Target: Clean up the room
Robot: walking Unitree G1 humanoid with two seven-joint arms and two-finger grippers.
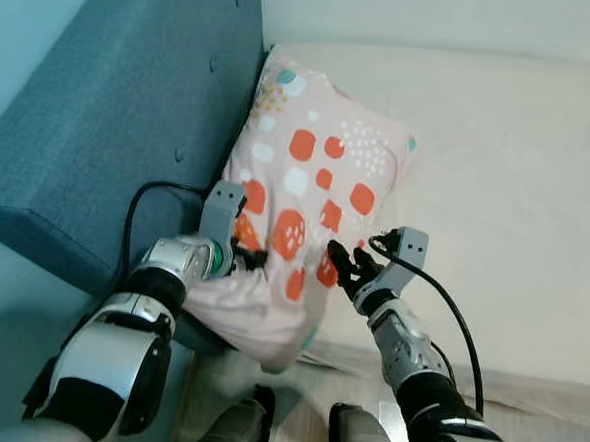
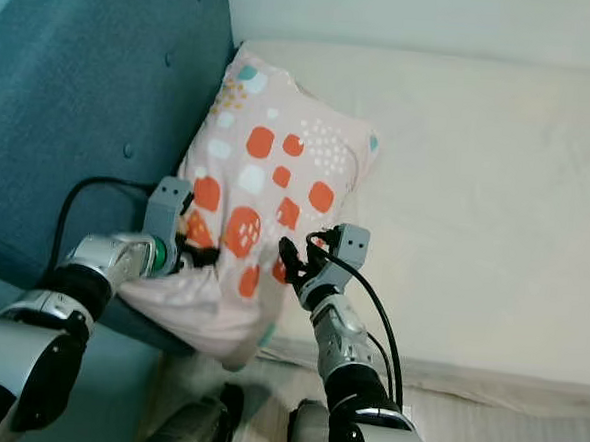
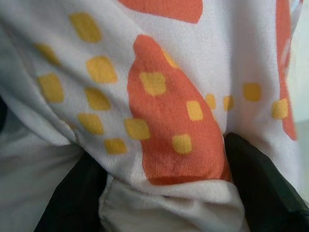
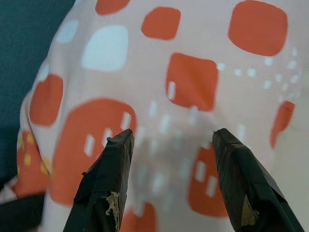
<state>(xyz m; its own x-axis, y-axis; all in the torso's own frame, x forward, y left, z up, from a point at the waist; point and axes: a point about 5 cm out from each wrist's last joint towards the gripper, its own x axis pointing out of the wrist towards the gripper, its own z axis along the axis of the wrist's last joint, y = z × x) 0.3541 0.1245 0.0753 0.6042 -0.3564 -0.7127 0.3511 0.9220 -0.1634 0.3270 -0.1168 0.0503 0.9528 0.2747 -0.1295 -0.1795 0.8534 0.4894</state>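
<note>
A pink pillow [image 1: 311,197] (orange, white and yellow patches) leans against the teal headboard [image 1: 111,110], its lower end overhanging the edge of the cream mattress [image 1: 507,194]. The left gripper [image 3: 159,193] is clamped on the pillow's lower corner beside the headboard, fabric bunched between its fingers. The right gripper [image 4: 169,145] hovers just before the pillow's face, fingers spread apart.

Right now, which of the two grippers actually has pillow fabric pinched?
The left gripper: its fingers clamp a fold of the pillow. The right gripper is open, hovering just short of it.
</note>
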